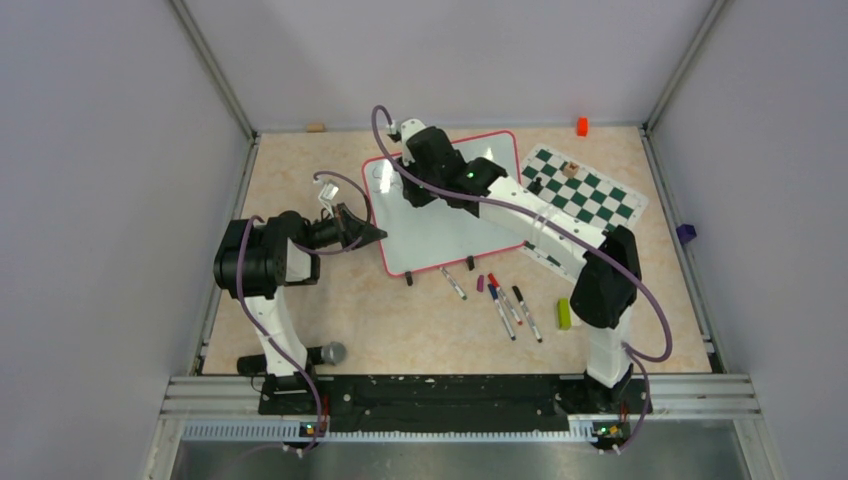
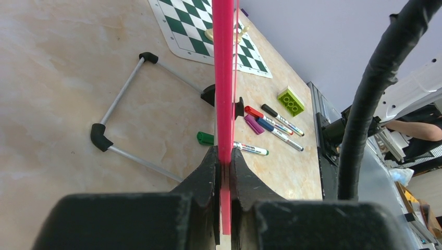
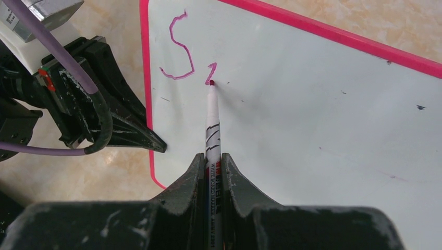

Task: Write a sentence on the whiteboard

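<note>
The whiteboard (image 1: 455, 215), glossy white with a red-pink rim, lies in the middle of the table. My left gripper (image 1: 372, 234) is shut on its left rim; in the left wrist view the rim (image 2: 224, 78) runs edge-on between the fingers of the gripper (image 2: 224, 156). My right gripper (image 3: 211, 159) is shut on a white marker (image 3: 212, 135) whose tip touches the board (image 3: 312, 114). The sentence (image 3: 180, 49) is a purple "S" and the start of a second letter by the tip. My right gripper (image 1: 415, 160) hovers over the board's far left corner.
Several markers (image 1: 505, 300) and a purple cap lie in front of the board, with a green brick (image 1: 564, 313) to their right. A green-and-white chess mat (image 1: 585, 195) lies at the far right. The board's metal stand (image 2: 125, 99) shows under it.
</note>
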{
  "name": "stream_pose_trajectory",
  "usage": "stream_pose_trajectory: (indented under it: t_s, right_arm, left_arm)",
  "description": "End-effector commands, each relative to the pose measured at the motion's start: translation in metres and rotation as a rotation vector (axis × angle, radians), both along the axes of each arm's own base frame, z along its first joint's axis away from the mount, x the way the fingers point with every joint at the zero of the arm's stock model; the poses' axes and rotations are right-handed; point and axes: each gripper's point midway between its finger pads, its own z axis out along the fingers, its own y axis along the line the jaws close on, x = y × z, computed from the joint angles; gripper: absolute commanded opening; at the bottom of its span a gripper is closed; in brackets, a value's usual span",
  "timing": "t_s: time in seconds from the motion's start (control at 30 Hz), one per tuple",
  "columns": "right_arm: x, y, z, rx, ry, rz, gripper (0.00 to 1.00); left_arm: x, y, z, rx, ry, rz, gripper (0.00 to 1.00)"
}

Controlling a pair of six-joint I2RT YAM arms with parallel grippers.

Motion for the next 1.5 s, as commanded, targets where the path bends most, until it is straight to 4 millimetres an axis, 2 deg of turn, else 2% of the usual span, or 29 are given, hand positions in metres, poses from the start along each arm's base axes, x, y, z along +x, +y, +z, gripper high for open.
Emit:
stream_pose_trajectory:
  t_s: [0.0, 0.53, 1.3, 1.47]
  right_arm:
    - [0.012, 0.004, 0.016, 0.006, -0.057, -0.026, 0.0]
    - [0.022, 0.006, 0.021, 0.013, -0.066, -0.042, 0.0]
    - [0.03, -0.021, 0.025, -0.01, -0.075, -0.117, 0.0]
    - [0.029, -0.026, 0.021, -0.023, -0.069, -0.127, 0.0]
  left_arm:
    - [-0.007, -0.006, 0.017, 0.029, -0.174, -0.073, 0.0]
    - [-0.007, -0.007, 0.016, 0.029, -0.173, -0.075, 0.0]
    - [-0.007, -0.007, 0.016, 0.029, -0.173, -0.076, 0.0]
    - [-0.007, -0.007, 0.016, 0.029, -0.175, -0.077, 0.0]
